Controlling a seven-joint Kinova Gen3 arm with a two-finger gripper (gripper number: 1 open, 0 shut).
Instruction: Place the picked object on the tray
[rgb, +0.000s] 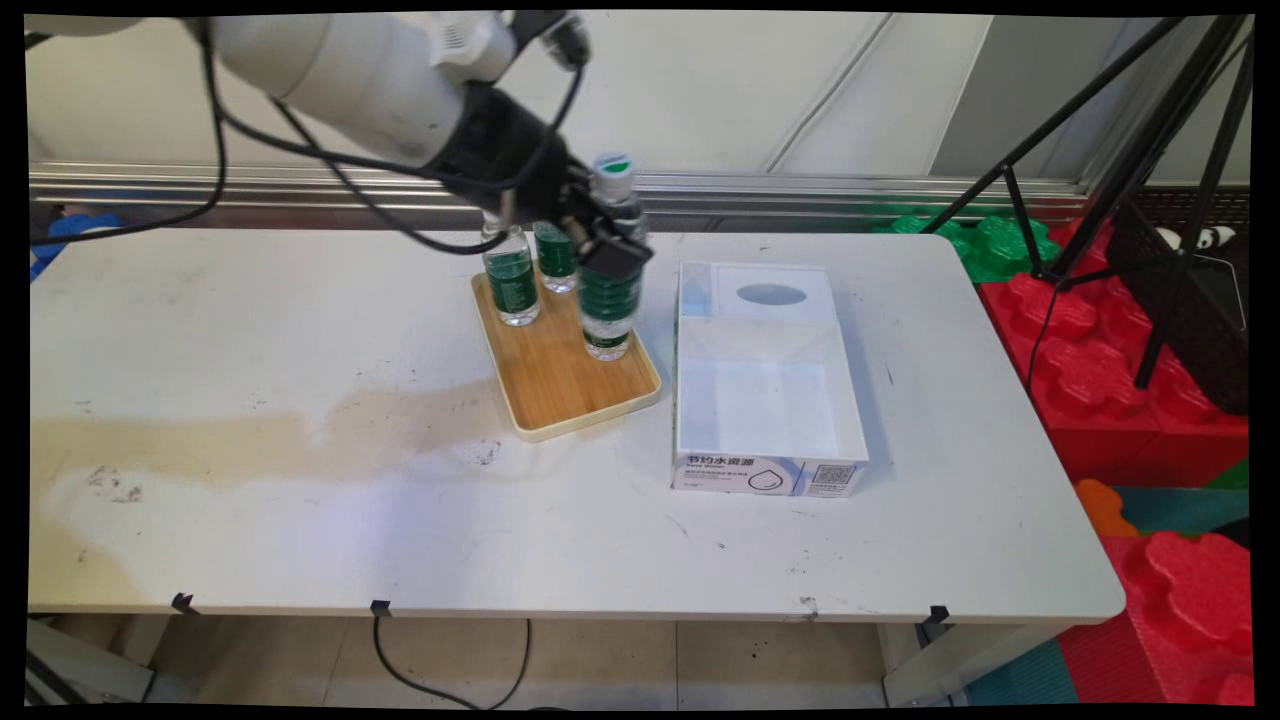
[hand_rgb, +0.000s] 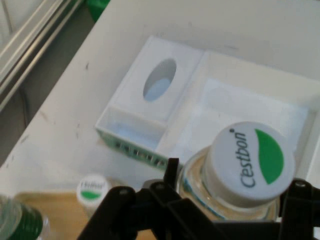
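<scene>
My gripper (rgb: 612, 262) is shut on a clear water bottle with a green label (rgb: 608, 305), holding it upright below its white and green cap (rgb: 613, 166). The bottle's base is over the right part of a wooden tray (rgb: 560, 385); whether it touches the tray I cannot tell. Two more such bottles (rgb: 512, 283) (rgb: 555, 258) stand at the tray's far end, behind the hand, and a third on the tray is mostly hidden by the held one. In the hand view the held bottle's cap (hand_rgb: 248, 160) reads C'estbon and sits between the fingers (hand_rgb: 172, 172), with another bottle's cap (hand_rgb: 92, 190) at lower left.
An open white cardboard box (rgb: 765, 475) (hand_rgb: 130, 125) lies just right of the tray, with an oval hole in its flap. A brown shadow lies on the table's left half. A black tripod (rgb: 1130, 150) and red and green foam blocks (rgb: 1100, 340) stand beyond the right edge.
</scene>
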